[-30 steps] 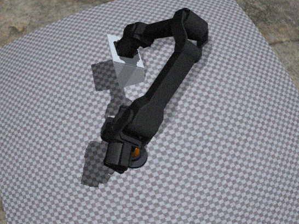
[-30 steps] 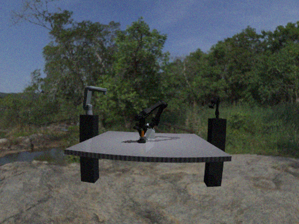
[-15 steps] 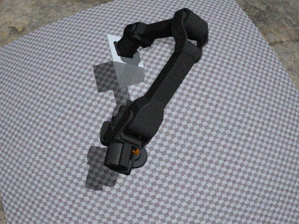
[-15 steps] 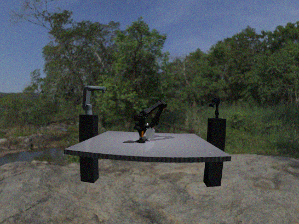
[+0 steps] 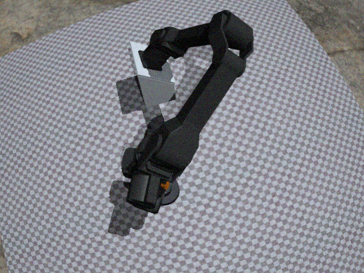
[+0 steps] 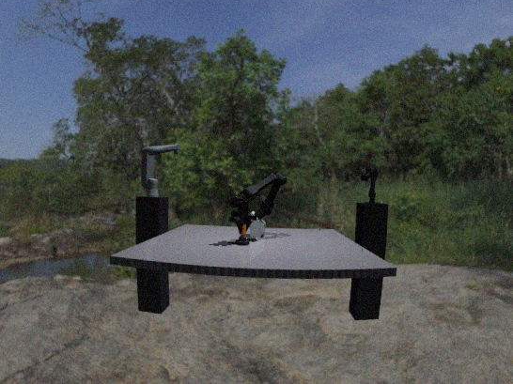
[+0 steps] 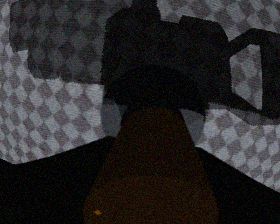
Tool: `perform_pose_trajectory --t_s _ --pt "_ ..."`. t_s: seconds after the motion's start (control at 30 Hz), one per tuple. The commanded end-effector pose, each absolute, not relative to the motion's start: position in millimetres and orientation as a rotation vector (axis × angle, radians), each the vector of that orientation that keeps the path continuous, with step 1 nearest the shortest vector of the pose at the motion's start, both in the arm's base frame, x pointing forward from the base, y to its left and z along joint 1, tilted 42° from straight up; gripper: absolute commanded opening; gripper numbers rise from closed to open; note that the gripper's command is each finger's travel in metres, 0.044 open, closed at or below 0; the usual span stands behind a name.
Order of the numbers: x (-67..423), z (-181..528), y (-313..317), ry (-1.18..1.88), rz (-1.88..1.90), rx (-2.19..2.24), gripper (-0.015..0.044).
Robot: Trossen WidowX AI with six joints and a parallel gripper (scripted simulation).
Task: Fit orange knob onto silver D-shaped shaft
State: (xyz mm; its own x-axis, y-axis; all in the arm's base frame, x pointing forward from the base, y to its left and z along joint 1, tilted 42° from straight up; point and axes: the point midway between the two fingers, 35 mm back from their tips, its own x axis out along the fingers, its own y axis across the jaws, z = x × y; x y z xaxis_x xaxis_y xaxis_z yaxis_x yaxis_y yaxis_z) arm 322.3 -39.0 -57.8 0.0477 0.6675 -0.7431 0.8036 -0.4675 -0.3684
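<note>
While clenched on smooth orange knob (image 5: 165, 185), pincer (image 5: 159, 194) hangs over round dark pedestal (image 5: 173, 191) (checkered tabletop (image 5: 267, 147)).

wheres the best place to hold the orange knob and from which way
By its round sides, from straight above, as the gripper holds it now, shut on the orange knob over the round pedestal. That leaves the underside hole free to slide down; the shaft is hidden here.

Matte black arm (image 5: 203, 104), chunky rounded links, bulbous joint housing at 1 o'clock, boxy dark-grey wrist block (image 5: 145, 191) at 7 o'clock.
</note>
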Motion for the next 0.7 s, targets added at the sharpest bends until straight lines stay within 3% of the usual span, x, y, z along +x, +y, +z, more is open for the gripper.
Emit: perform_pose_trajectory --t_s 0.0,0.23,0.67 --pt "324.8 -55.4 -41.8 1.531 -1.384 2.163 0.0" --pt "324.8 -55.9 -41.6 1.594 -1.175 2.044 0.0" --pt "323.5 -58.2 -38.4 1.597 -1.164 2.038 0.0"
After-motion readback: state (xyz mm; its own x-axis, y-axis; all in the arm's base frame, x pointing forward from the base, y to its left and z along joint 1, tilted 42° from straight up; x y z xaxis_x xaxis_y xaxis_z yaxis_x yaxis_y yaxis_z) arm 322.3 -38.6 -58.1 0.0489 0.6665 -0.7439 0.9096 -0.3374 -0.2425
